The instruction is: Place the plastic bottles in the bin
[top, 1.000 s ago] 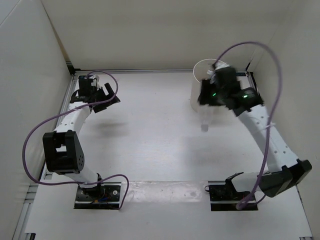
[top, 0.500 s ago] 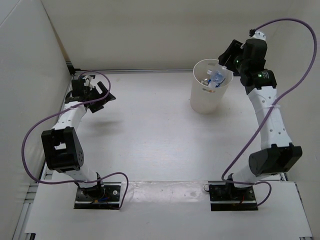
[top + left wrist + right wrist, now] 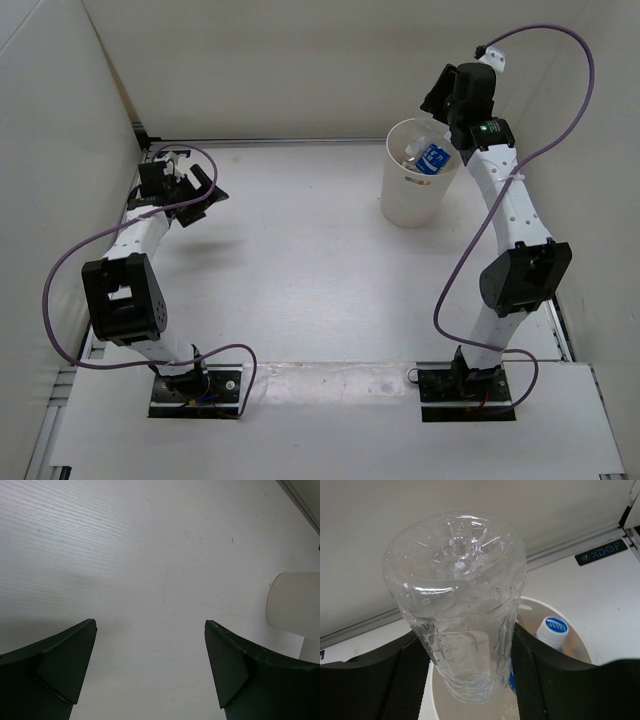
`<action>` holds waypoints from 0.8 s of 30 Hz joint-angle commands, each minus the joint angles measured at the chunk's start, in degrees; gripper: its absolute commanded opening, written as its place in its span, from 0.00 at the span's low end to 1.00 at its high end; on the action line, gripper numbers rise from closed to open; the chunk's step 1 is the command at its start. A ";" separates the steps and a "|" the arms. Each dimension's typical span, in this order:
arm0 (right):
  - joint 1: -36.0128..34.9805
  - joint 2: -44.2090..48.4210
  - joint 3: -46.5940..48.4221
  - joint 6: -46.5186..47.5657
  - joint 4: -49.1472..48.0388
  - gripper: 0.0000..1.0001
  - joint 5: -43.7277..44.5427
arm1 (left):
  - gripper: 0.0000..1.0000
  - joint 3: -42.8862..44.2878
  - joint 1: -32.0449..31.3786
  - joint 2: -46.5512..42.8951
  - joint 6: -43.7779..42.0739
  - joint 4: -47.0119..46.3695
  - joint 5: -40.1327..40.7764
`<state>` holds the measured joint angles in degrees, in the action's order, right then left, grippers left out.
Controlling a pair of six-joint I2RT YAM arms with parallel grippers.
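My right gripper point(image 3: 470, 647) is shut on a clear label-less bottle point(image 3: 462, 595), held bottom-up over the open mouth of the white bin point(image 3: 576, 641). Inside the bin is a bottle with a white cap and blue print point(image 3: 553, 629). In the top view the right gripper point(image 3: 457, 98) hovers at the bin's far rim point(image 3: 398, 190), and a blue-labelled bottle point(image 3: 432, 157) lies inside. The held bottle is hidden there. My left gripper point(image 3: 186, 192) is open and empty at the far left. The orange bottle is not visible.
White walls enclose the table on the left, back and right. In the left wrist view the left gripper point(image 3: 150, 627) looks across bare table, with the bin point(image 3: 292, 606) at the right edge. A purple cable loops above the right arm.
My right arm has swung up from in front of the bin to above its far rim, carrying the clear bottle. The left gripper has shifted slightly left.
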<state>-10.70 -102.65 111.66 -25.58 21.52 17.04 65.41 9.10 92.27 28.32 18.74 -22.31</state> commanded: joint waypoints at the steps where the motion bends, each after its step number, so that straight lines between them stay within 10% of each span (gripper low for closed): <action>1: -0.73 -0.18 3.04 -1.04 1.93 0.16 2.91 | 1.00 -0.46 0.65 -2.36 0.16 -2.30 -1.25; 12: -2.75 -0.27 1.02 -4.11 10.47 0.32 -3.13 | 1.00 -2.47 2.76 -2.35 3.41 -5.91 -2.04; 14: -2.05 -0.62 1.72 -4.91 12.13 0.60 -4.99 | 1.00 -2.91 2.94 -2.62 3.41 -5.91 -1.78; 15: -2.05 -0.53 2.24 -5.18 12.49 0.90 -5.17 | 1.00 -2.92 2.94 -2.79 3.15 -5.74 -1.52; 24: 4.19 1.82 12.89 -2.81 22.42 0.90 -3.85 | 1.00 -3.44 3.03 -4.29 1.74 -4.94 -1.60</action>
<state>-9.15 -105.36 122.17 -29.30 40.75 12.64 62.43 11.92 91.81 30.85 14.55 -23.20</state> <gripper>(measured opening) 0.904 0.994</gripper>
